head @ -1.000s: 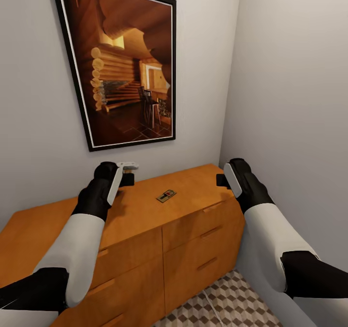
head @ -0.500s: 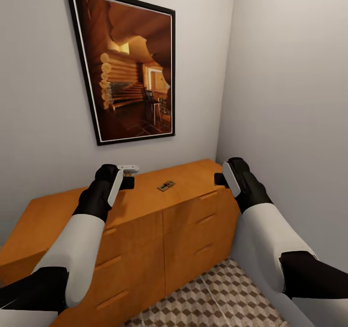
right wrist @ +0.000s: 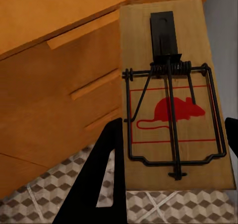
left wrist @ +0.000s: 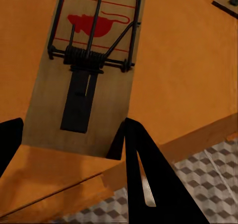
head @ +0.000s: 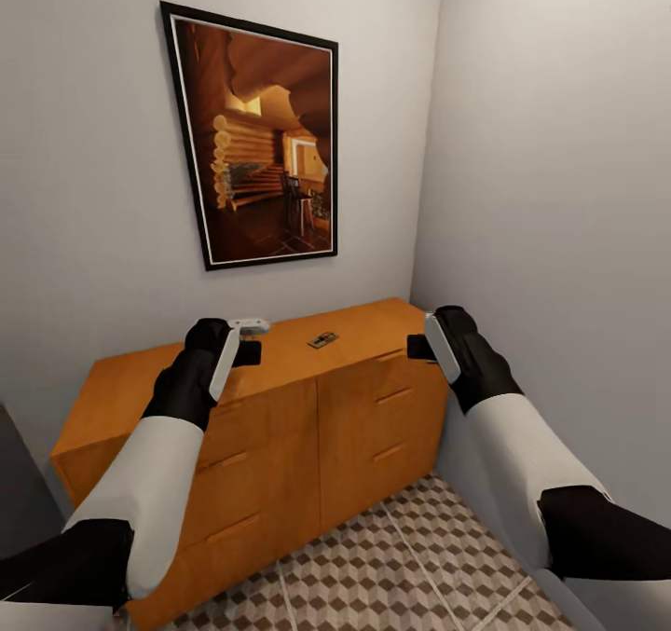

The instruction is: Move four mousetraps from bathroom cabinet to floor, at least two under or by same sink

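The camera has pulled back since the earlier frames: the cabinet (head: 280, 426) looks smaller, more bathroom floor (head: 419, 566) shows at lower centre. One mousetrap (head: 323, 339) lies on its top surface, mid-frame. The left tool (head: 244, 328) clamps a second mousetrap (left wrist: 89, 70); the right tool (head: 421, 344) clamps a third (right wrist: 173, 105).

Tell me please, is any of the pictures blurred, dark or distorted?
Head view: evenly lit, no glare; wide-angle stretch tilts the framed picture and the walls. Left wrist view: sharp; the mousetrap looms large, so close to the lens. Right wrist view: also sharp; its mousetrap shows the red mouse print clearly, the cabinet behind stays in focus.
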Available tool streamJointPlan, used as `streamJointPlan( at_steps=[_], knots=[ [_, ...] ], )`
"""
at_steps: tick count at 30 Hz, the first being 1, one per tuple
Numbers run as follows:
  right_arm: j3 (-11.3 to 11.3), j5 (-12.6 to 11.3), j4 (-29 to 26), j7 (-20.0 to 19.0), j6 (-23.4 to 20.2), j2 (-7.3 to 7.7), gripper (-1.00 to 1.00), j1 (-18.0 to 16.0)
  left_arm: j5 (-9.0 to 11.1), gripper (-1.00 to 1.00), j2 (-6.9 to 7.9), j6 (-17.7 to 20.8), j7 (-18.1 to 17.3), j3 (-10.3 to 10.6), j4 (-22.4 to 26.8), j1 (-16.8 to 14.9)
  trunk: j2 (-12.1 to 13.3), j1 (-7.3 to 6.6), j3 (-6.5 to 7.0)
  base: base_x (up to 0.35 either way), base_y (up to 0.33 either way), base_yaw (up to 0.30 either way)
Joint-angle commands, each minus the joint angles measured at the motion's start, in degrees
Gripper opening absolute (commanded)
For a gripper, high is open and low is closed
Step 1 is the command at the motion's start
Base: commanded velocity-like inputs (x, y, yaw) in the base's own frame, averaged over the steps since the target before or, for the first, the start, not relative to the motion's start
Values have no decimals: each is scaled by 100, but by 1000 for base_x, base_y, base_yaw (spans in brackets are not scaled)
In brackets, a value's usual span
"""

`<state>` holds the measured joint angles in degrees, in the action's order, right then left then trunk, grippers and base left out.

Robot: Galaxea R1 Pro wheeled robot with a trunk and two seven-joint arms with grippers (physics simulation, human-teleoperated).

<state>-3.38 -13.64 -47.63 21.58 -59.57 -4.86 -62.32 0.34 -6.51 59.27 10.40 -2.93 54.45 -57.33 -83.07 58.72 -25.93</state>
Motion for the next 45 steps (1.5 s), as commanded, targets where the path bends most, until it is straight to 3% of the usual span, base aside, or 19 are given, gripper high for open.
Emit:
streamJointPlan(
  at_steps=[1, 4, 6, 9, 12, 18, 24, 45],
  knots=[
    [-46, -27, 29, 24, 19, 36, -100, 29, 40, -100, -39, -12, 45, 18, -28, 29, -1, 1, -7, 0, 0, 0],
    [-141, 93, 126, -78, 108, 134, -100, 127, 241, -100, -137, -120, 169, 113, -125, 127, -1, 1, -7, 0, 0, 0],
    [-196, 19, 191, -100, 173, 80, -100, 192, 227, -100, -121, -190, 123, 70, -189, 192, -1, 1, -7, 0, 0, 0],
    [-97, -90, 113, -11, 274, 29, -100, 289, 314, -100, -176, -294, 57, -28, -92, 289, -1, 1, -7, 0, 0, 0],
    [-1, -135, 17, 80, 305, 113, -100, 386, 469, -100, -216, -267, -9, -126, 5, 385, -1, 1, -7, 0, 0, 0],
    [192, -146, -176, 174, 239, 174, -100, 579, 771, -100, -229, -88, -58, -137, 198, 421, -1, 1, -7, 0, 0, 0],
    [204, -157, -368, 179, 211, 184, -100, 772, 1063, -100, -228, 40, -56, -137, 390, 416, -1, 1, -7, -54, 0, 0],
    [207, -155, -777, 180, -43, 195, -100, 1363, 1038, -100, -228, 21, -39, -136, 505, 416, -1, 1, -7, -322, 0, 0]
  ],
)
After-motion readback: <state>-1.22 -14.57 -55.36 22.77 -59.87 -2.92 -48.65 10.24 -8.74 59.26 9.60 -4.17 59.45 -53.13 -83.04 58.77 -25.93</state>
